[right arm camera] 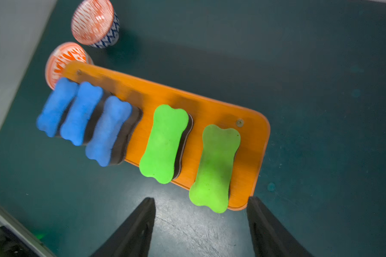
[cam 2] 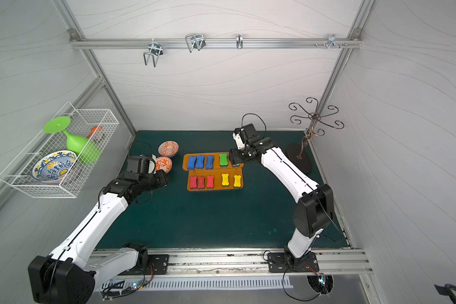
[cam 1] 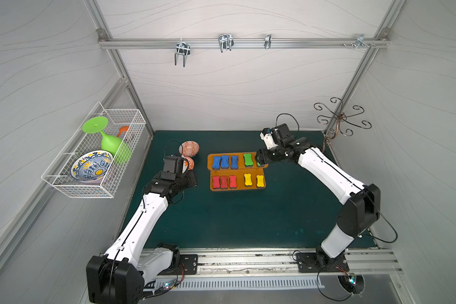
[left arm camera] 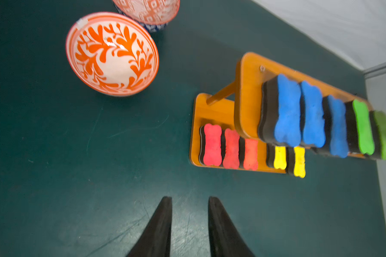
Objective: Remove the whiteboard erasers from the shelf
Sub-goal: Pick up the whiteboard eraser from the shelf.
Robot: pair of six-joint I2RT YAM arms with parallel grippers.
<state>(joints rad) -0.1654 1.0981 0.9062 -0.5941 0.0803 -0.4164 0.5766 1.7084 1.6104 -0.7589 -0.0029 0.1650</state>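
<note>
1. The dark green mat (cam 1: pixel 248 218) is carrying the shelf and two orange bowls. The shelf (cam 1: pixel 240 160) is standing at its far middle, between the two arms.
2. The shelf is holding all ten whiteboard erasers (cam 1: pixel 234 162), so no removal is showing yet. The upper board is bearing three blue erasers (cam 1: pixel 224 161) and two green ones. The lower board (cam 1: pixel 238 181) is bearing three red erasers (cam 1: pixel 223 182) and two yellow erasers (cam 1: pixel 248 180).
3. The right gripper (right arm camera: pixel 201 200) is hovering over the shelf's right end, jaws standing wide apart and empty, lining up on the end green eraser (right arm camera: pixel 214 169). I am reading this as the approach to a first pick.
4. The left gripper (left arm camera: pixel 189 199) is hanging over bare mat left of the shelf, near two orange bowls (cam 1: pixel 189 148). Its jaws are parted a little, with nothing between them.
5. Next, the right gripper is needing to drop until its fingers are straddling that eraser's narrow waist, clear of the neighbouring green eraser (cam 1: pixel 247 159). Then it is needing to close and lift.
</note>
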